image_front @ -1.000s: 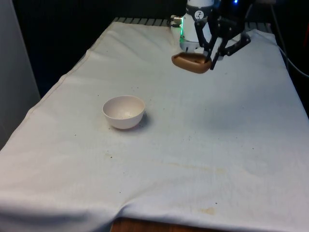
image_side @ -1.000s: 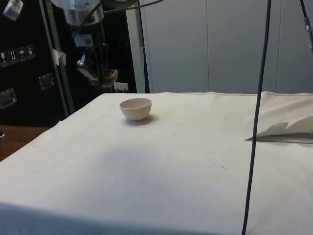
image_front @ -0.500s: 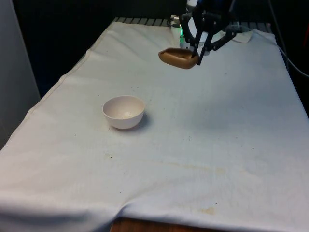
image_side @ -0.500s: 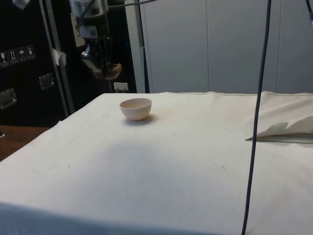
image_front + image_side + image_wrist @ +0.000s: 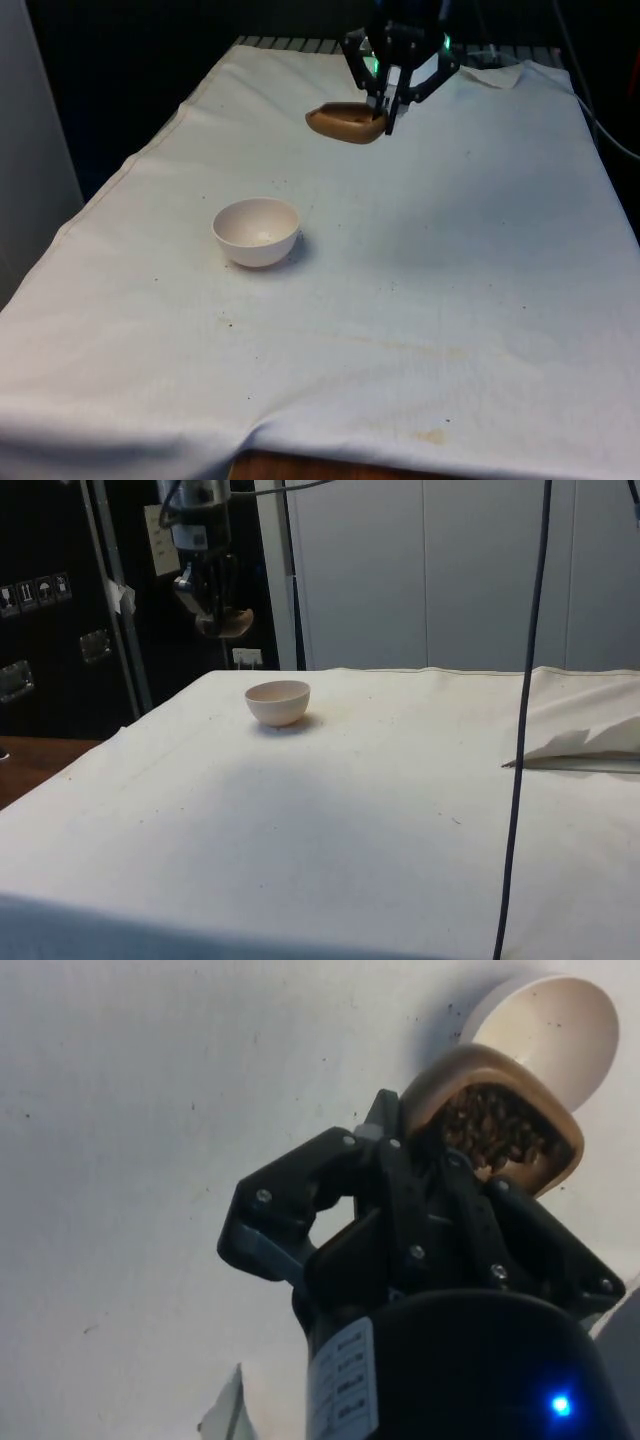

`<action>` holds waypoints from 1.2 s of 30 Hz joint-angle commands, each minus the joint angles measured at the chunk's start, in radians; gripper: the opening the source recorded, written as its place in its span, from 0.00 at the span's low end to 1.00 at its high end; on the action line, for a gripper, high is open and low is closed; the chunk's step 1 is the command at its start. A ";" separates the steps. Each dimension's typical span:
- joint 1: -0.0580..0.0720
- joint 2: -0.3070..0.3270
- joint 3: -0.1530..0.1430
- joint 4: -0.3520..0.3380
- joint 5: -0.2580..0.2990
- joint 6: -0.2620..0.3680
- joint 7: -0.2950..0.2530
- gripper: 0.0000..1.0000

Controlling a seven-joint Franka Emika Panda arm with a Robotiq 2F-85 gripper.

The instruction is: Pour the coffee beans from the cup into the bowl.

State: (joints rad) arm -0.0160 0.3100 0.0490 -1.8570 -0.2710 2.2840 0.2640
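Above the white cloth (image 5: 450, 300) the hand (image 5: 385, 112) clamps the bean-filled cup (image 5: 345, 122); bowl (image 5: 257, 231) apart, contents unclear.

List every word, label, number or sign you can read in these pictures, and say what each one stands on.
White label on the claw's body: printed lines, too blurred to read.
Small stickers on the dark cabinets: pictogram signs, too small to read.
Pale sheet behind the arm in the side view: unreadable.
Cup, bowl and cloth: no text.
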 commanded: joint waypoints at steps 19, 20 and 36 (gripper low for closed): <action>-0.009 0.000 -0.066 -0.003 0.169 0.032 -0.152 0.02; -0.019 -0.002 -0.064 -0.008 0.200 0.045 -0.178 0.02; -0.022 0.010 -0.134 -0.015 0.386 0.063 -0.352 0.02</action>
State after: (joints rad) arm -0.0280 0.3190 -0.0890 -1.8670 0.0900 2.3320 -0.0660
